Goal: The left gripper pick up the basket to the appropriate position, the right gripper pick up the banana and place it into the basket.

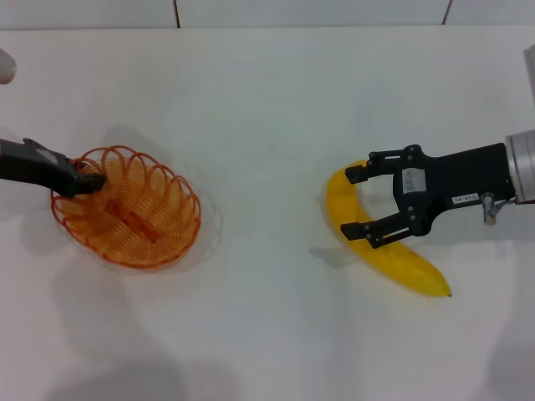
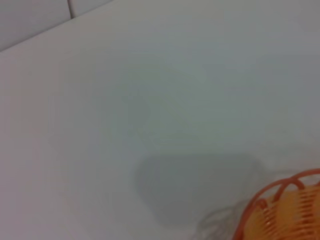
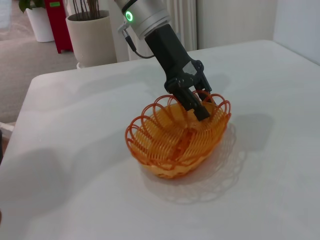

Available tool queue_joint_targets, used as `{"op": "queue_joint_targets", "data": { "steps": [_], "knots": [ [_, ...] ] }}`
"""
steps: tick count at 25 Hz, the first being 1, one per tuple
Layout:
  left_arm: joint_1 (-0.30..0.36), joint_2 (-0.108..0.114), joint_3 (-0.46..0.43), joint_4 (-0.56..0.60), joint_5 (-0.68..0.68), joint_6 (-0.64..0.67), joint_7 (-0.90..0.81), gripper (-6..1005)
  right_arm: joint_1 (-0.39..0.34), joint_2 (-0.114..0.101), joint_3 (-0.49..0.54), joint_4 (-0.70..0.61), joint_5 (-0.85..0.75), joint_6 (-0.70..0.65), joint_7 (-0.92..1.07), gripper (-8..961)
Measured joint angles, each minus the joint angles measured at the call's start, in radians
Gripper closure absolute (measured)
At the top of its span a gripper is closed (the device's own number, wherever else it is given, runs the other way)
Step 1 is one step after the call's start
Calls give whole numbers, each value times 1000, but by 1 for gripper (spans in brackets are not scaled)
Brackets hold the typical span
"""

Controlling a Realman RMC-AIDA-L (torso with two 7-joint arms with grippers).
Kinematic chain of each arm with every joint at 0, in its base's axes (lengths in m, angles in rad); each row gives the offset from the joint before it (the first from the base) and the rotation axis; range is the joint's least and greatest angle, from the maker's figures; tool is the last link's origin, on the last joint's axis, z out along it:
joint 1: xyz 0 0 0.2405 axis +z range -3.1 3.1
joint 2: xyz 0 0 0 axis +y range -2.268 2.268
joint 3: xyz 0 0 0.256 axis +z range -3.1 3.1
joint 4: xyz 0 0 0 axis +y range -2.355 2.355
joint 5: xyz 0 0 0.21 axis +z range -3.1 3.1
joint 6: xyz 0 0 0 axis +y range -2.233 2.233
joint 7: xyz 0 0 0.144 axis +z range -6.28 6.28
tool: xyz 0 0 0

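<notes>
Left gripper [image 1: 92, 181] closing on basket [image 1: 125, 209] rim; right gripper [image 1: 359, 205] wide over banana [image 1: 393, 259].
Basket left, banana right, bare white bench [image 1: 267, 109] between. Right wrist view shows basket resting on bench, potted plants beyond bench edge.

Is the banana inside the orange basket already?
No, the banana lies on the white table below the open fingers of the right gripper, far from the basket.
</notes>
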Motion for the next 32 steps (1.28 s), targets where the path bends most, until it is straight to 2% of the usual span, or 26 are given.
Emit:
{"op": "queue_joint_targets", "data": {
  "steps": [10, 18, 25, 32],
  "knots": [
    [5, -2, 0, 33, -3, 16, -2, 767, -2, 0, 0, 0, 0, -1, 0, 49],
    [22, -9, -8, 116, -72, 134, -1, 880, -3, 0, 0, 0, 0, -1, 0, 49],
    [24, -10, -14, 113, -172, 145, -8, 921, -3, 0, -1, -1, 0, 0, 0, 49],
    [27, -11, -30, 39, -253, 89, -9, 922, -2, 0, -5, -1, -2, 22, -2, 49]
  ]
}}
